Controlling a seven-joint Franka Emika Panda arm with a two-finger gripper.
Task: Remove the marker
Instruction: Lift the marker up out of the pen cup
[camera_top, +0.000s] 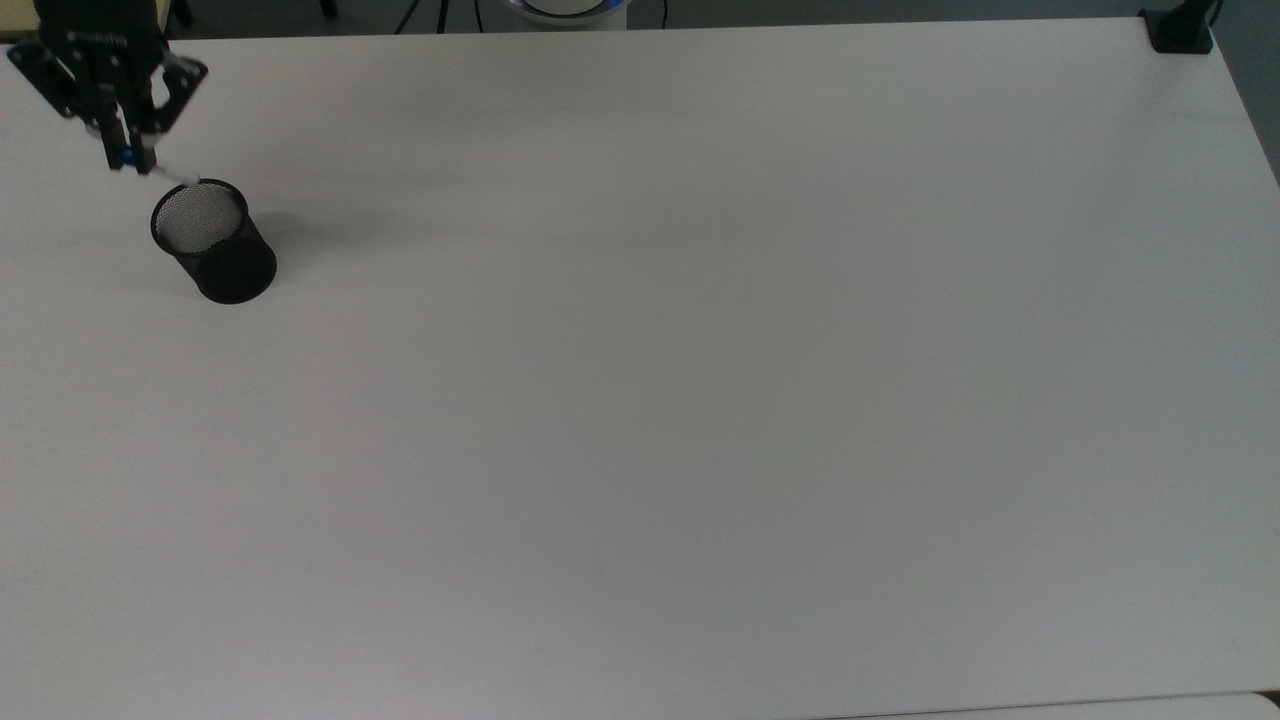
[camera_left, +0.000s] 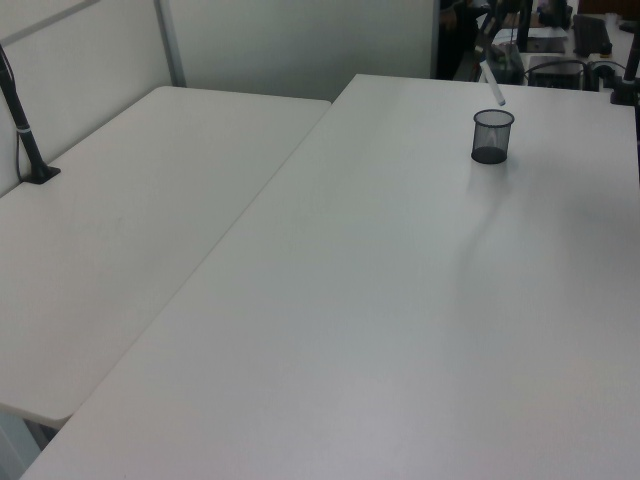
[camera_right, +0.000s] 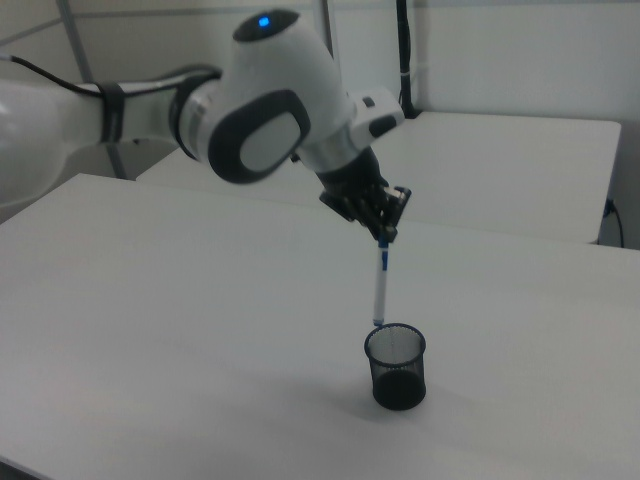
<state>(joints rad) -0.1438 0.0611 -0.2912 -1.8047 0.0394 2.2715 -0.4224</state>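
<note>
- Claw (camera_right: 384, 236) of the white Franka arm, black and two-fingered, hangs above the worktop, its fingers clamped on the top end of the slim white marker pen with blue cap and blue tip (camera_right: 379, 285).
- In the right view the marker hangs nearly upright from the claw, tilted slightly, its lower blue tip just at or just above the rim of the black wire-mesh cup (camera_right: 396, 366); whether the tip touches the rim cannot be told.
- In the top view the claw (camera_top: 128, 155) sits near the top view's upper left corner, up and to the left of the mesh cup (camera_top: 214, 243), and the pale shaft of the marker (camera_top: 172, 174) runs from the claw toward the cup's rim.
- In the left view the marker (camera_left: 492, 85) shows as a thin pale stick slanting above the mesh cup (camera_left: 491, 136), clear of the cup's inside.
- The cup stands upright on the plain white worktop (camera_top: 700, 380).
- A second white table (camera_left: 130, 220) stands just beside the worktop, at the left view's left.
- A black clamp foot (camera_top: 1180, 30) sits at the worktop's corner at the top view's upper right.
</note>
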